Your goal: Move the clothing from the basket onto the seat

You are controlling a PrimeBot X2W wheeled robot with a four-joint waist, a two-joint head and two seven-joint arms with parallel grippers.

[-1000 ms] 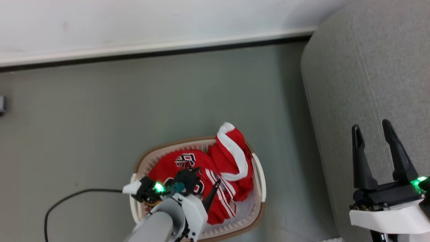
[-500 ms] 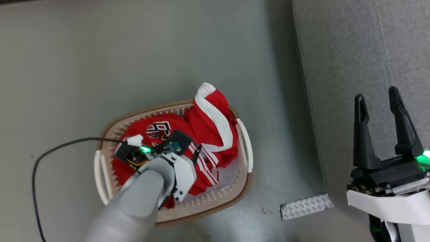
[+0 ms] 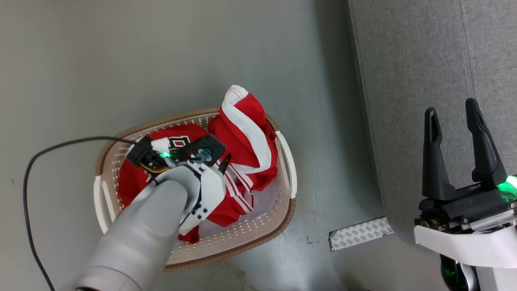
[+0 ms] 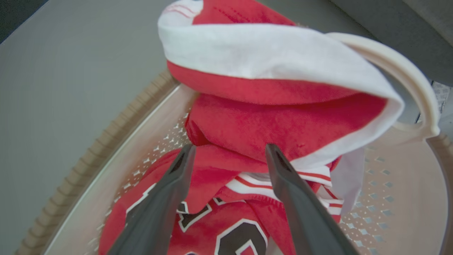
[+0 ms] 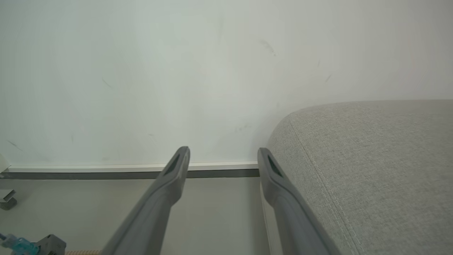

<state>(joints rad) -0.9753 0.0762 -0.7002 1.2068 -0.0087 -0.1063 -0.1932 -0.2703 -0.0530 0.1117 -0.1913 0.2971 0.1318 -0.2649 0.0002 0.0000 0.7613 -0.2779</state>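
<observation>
L gripper [image 4: 228, 152] has dropped deeper into basket [image 3: 242, 242], wide open, nothing held, jersey [image 4: 247, 120] fold right at its tips, so grab's next; R gripper [image 3: 452, 113] open, empty.

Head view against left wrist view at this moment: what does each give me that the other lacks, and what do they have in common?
Head view: the right claw, open; the left arm's pale forearm; a black cable over the floor. Left wrist view: both fingers of the left claw spread apart, tips at a red fold under the white band. Shared: the jersey heaped in the basket, and the grey floor.
</observation>
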